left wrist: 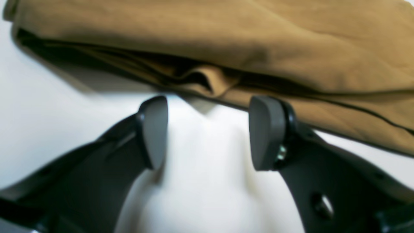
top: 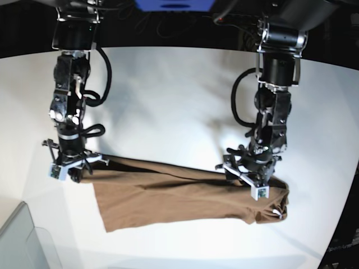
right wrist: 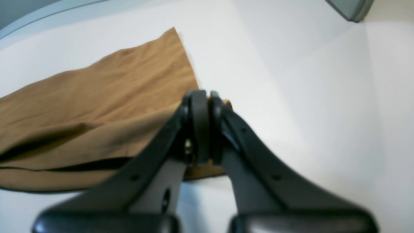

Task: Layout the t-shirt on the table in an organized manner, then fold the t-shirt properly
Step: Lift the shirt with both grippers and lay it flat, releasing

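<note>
The brown t-shirt [top: 185,196] lies stretched out in a long band across the front of the white table [top: 168,101], with folds along its length. My right gripper [right wrist: 205,97] is shut on the shirt's edge [right wrist: 97,97] near a corner; in the base view it is at the shirt's left end [top: 70,171]. My left gripper [left wrist: 208,110] is open and empty, with its pads [left wrist: 155,129] just above the table just short of the shirt's layered edge [left wrist: 226,42]. In the base view it is over the shirt's right end [top: 249,182].
A grey-translucent bin corner [top: 19,241] sits at the front left of the table and also shows in the right wrist view [right wrist: 351,9]. The table's curved edge [right wrist: 48,13] runs behind the shirt. Bare white tabletop [left wrist: 48,113] lies around the cloth.
</note>
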Robot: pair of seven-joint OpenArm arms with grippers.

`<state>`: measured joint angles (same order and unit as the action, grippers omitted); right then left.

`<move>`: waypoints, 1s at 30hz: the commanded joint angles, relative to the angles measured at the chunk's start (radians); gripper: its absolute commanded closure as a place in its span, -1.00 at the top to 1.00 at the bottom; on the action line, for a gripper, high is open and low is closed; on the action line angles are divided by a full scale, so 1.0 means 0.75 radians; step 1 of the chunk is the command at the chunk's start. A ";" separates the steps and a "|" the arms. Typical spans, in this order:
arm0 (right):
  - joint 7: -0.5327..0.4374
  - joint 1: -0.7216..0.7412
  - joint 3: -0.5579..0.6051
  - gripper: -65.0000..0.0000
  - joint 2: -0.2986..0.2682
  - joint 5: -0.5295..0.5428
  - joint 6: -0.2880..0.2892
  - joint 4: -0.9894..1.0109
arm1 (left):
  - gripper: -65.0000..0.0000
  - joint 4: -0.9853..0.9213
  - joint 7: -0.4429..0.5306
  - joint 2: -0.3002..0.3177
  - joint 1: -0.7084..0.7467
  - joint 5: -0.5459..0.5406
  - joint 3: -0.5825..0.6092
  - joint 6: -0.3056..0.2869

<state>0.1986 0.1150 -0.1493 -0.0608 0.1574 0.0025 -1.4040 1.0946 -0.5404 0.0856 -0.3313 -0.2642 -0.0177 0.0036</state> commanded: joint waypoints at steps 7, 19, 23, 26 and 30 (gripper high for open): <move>-0.039 0.028 0.000 -1.00 -0.008 0.002 0.004 -0.021 | 0.17 -0.088 0.034 -0.040 -0.112 0.005 -0.004 -0.004; -0.039 0.026 -0.004 -1.00 -0.012 0.002 0.004 -0.019 | 0.17 -0.141 0.036 -0.031 -0.130 0.005 -0.010 -0.004; -0.039 0.017 -0.002 -1.00 -0.010 0.002 0.004 -0.019 | 0.17 -0.159 0.138 -0.029 -0.134 0.005 -0.002 -0.002; -0.039 0.005 -0.002 -1.00 -0.008 0.002 0.004 -0.019 | 0.16 -0.190 0.181 -0.035 -0.136 0.005 -0.002 -0.002; -0.039 -0.001 -0.006 -1.00 -0.010 0.002 0.004 -0.019 | -0.19 -0.204 0.186 -0.040 -0.138 0.005 -0.002 -0.002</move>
<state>0.1986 0.0940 -0.1505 -0.0631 0.1577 0.0025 -1.4017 0.9264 -0.4282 0.0547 -0.4000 -0.2581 -0.0181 0.0040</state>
